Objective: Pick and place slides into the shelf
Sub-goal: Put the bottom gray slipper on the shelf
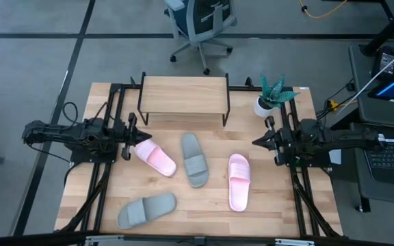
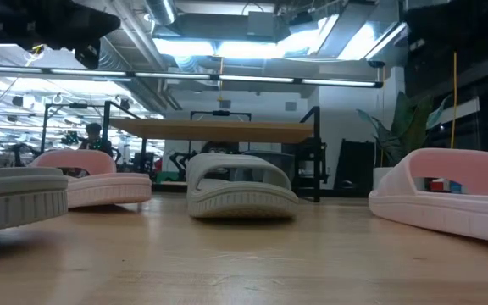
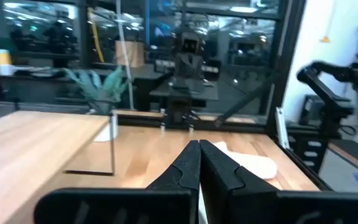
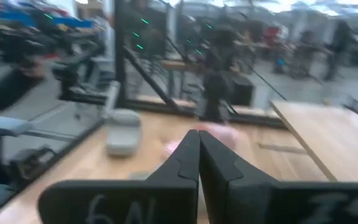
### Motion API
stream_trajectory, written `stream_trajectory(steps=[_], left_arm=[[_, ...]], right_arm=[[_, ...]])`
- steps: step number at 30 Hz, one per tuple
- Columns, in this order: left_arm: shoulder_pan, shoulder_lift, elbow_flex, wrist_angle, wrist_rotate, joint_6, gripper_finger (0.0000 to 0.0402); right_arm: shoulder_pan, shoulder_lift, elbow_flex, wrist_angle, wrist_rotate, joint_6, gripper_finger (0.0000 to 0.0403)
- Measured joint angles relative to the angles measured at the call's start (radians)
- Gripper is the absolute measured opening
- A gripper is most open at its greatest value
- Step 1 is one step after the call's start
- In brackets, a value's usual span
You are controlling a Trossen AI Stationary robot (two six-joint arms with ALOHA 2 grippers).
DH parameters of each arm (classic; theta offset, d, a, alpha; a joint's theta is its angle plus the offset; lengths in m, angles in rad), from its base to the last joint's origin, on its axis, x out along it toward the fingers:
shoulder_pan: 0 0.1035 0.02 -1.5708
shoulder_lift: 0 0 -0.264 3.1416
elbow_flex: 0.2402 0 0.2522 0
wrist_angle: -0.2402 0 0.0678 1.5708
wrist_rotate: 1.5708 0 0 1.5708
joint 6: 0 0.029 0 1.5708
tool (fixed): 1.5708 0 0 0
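Note:
Four slides lie flat on their soles on the table: a pink one [image 1: 154, 158] and a grey-green one [image 1: 194, 159] in the middle, a second pink one [image 1: 239, 181] to the right, and a second grey-green one [image 1: 147, 209] near the front edge. The shelf [image 1: 183, 94] stands on its black legs at the far edge, its plank bare. My left gripper [image 1: 135, 139] is shut and hovers beside the first pink slide's far end. My right gripper [image 1: 257, 142] is shut and hangs above the table to the right of the slides. In the wrist views both pairs of fingers [image 3: 199, 152] [image 4: 197, 143] are closed with nothing between them.
A potted plant [image 1: 271, 97] stands at the shelf's right end. Black frame rails run along the table's left and right sides [image 1: 108, 171] [image 1: 299, 184]. An office chair [image 1: 200, 24] stands beyond the far edge. Bare table top shows between the shelf and the slides [image 1: 183, 130].

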Motion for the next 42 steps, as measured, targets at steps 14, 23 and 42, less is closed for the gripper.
stream_trajectory(steps=[14, 23, 42], left_arm=[[-0.187, 0.117, 0.01, 0.105, -0.096, 0.05, 0.0], [-0.293, 0.199, 0.107, 0.027, -0.201, 0.064, 0.0], [-0.561, 0.445, 0.111, 0.075, -0.43, -0.027, 0.0]], right_arm=[[0.069, 0.223, 0.069, 0.138, -0.011, -0.046, 0.0011], [0.154, 0.414, 0.258, -0.028, 0.039, -0.099, 0.0005], [0.32, 0.896, 0.496, -0.075, 0.345, -0.04, 0.0047]])
